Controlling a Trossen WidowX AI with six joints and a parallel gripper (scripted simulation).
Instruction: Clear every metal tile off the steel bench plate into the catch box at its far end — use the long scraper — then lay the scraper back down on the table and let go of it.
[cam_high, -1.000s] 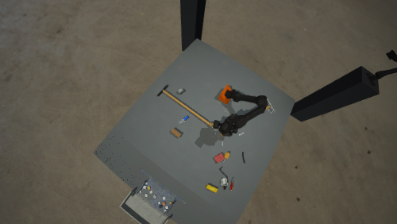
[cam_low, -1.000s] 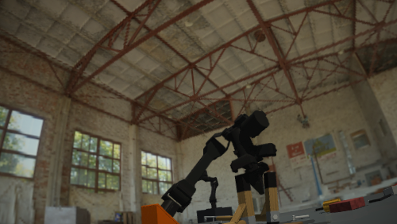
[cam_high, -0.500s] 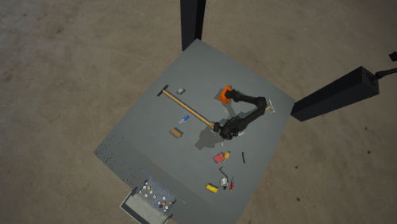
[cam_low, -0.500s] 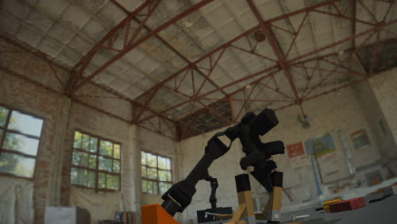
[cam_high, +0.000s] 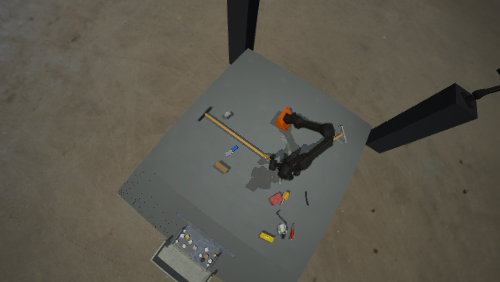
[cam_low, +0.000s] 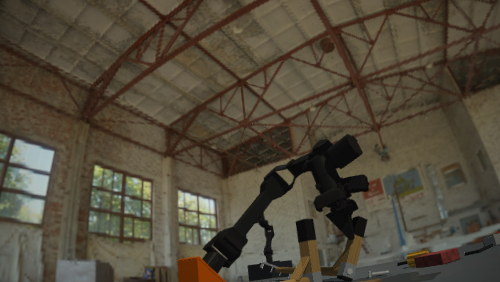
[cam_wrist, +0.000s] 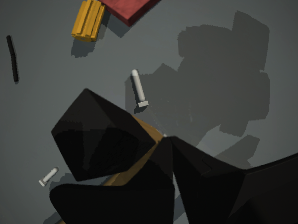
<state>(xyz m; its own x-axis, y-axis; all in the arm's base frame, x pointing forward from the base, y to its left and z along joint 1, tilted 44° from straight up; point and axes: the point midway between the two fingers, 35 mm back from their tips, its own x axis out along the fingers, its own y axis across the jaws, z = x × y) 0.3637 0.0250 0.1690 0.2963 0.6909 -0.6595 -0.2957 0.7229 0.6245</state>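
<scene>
While the black jaws (cam_high: 285, 172) (cam_low: 350, 236) are clenched, with nothing clearly gripped, they point down between two black-capped wooden handle ends (whether they touch either, I cannot tell). One long scraper (cam_high: 237, 136) lies across the desk (cam_high: 170, 170), its far handle end near the jaws. Many small tiles, too tiny to count, dot one bench plate (cam_high: 197, 238) beside one catch box (cam_high: 186, 267). One red block (cam_high: 276, 199) (cam_low: 437, 257) (cam_wrist: 131, 9) and one brown block (cam_high: 222, 167) lie apart.
</scene>
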